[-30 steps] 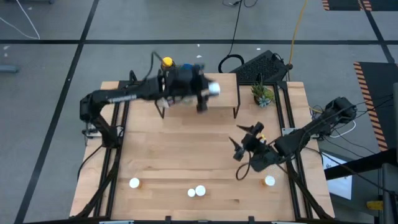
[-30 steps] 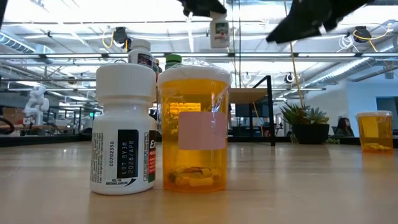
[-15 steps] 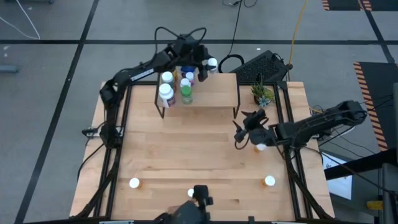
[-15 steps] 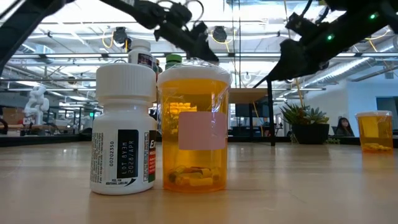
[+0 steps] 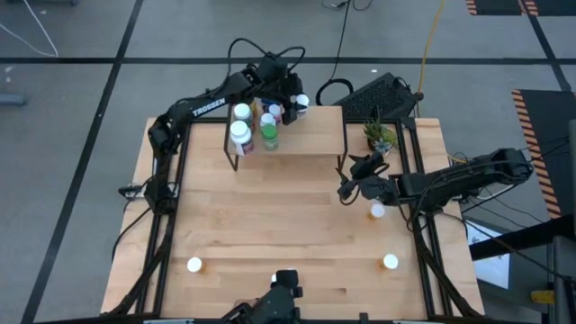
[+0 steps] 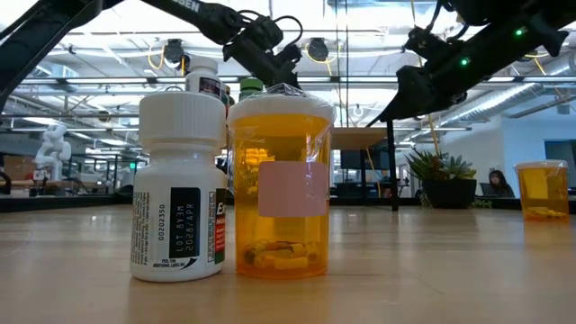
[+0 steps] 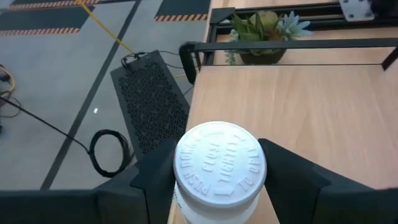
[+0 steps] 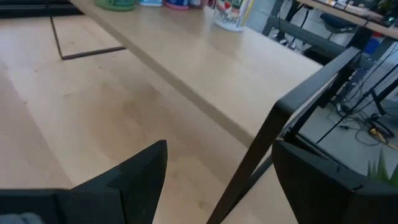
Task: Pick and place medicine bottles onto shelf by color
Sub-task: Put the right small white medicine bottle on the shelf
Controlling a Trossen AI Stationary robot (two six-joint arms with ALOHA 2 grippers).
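Dark fingers (image 7: 292, 177) of left gripper (image 5: 292, 97) closed on either side of a small white-capped medicine bottle (image 7: 219, 163), cap up, embossed lettering legible. Held at far edge of the small raised light-wood shelf on thin dark legs (image 5: 310, 133), just right of the bottle cluster. Left arm reaching from the table's left side across to the far edge.

Cluster on shelf's far-left part: two white-capped white bottles (image 5: 239, 132), one green bottle (image 5: 269, 138), a blue one (image 5: 271, 98) and others behind, touching or nearly so.

Right gripper (image 5: 353, 183) spread wide, nothing between the dark fingers (image 8: 134, 177); hovering above the large light-wood tabletop (image 5: 270, 225) just near of the shelf's right leg. Small white-capped bottle (image 5: 377, 211) on tabletop just near-right of it.

Further bottles along near edge: one at left (image 5: 194, 265), one at right (image 5: 390, 262). Low view: white labelled bottle (image 6: 178, 185) touching orange translucent bottle (image 6: 279, 183); another orange one (image 6: 543, 189) far right.

Small potted green plant (image 5: 379, 136) right of shelf.
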